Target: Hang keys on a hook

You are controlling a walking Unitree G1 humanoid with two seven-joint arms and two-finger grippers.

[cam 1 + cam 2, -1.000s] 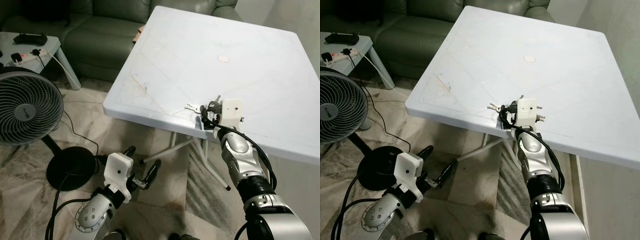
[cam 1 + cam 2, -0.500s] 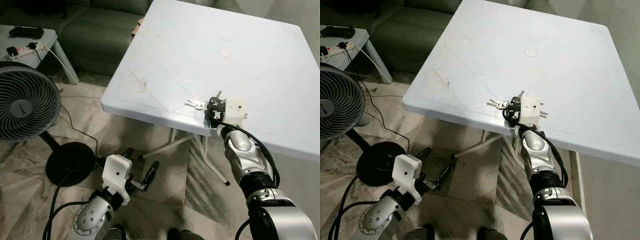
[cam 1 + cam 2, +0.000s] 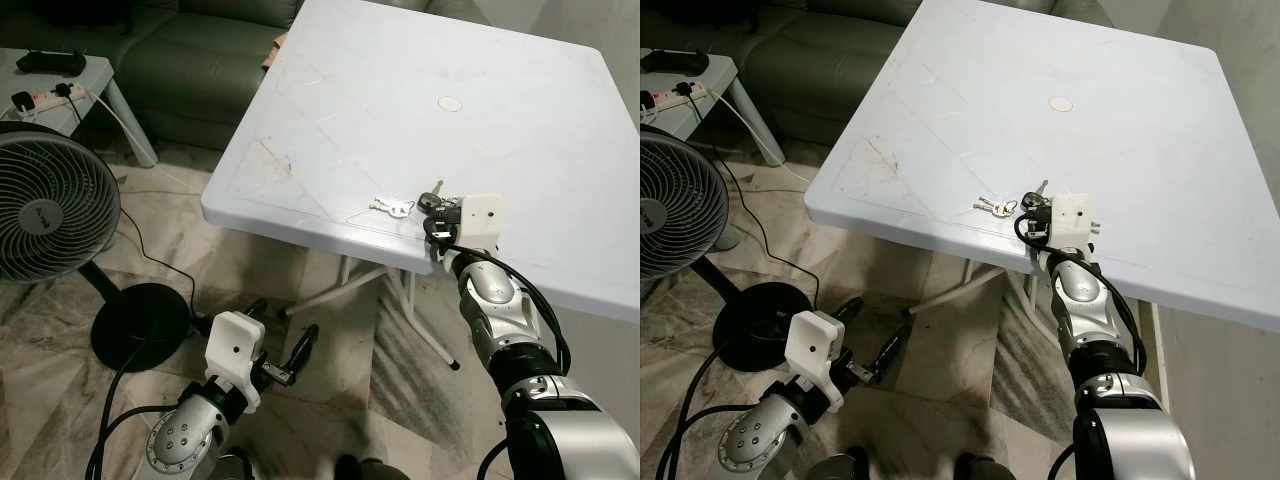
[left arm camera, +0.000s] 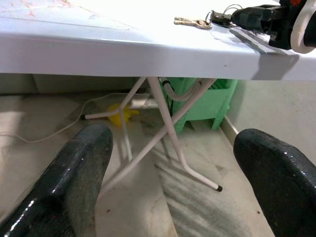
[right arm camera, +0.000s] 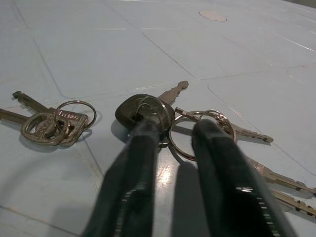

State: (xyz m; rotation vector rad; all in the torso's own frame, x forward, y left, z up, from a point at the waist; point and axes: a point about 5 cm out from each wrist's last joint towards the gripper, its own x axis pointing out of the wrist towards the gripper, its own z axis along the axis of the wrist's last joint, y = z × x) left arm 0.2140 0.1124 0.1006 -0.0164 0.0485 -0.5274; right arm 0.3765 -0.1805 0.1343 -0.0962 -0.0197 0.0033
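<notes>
A bunch of keys (image 3: 392,208) lies on the white table (image 3: 400,90), close to its front edge. It has a small silver pair on one ring and a black-headed key (image 5: 136,109) on a second ring with several longer keys. My right gripper (image 3: 433,212) rests low on the table at the bunch. In the right wrist view its fingers (image 5: 143,148) stand a narrow gap apart. One tip touches the black key head and the other lies over the second ring. My left gripper (image 3: 280,325) hangs open in front of the table edge, at about the height of the table top.
A standing fan (image 3: 50,200) is on the floor at the left, its cord trailing. Behind it are a green sofa (image 3: 180,60) and a side table (image 3: 100,75) with a power strip. Under the table stand folding legs (image 4: 168,128) and a green bin (image 4: 207,106).
The camera has tilted and shifted a little. My right gripper stays at the keys, its wrist slid slightly to the right. The keys and the left arm have not visibly moved.
</notes>
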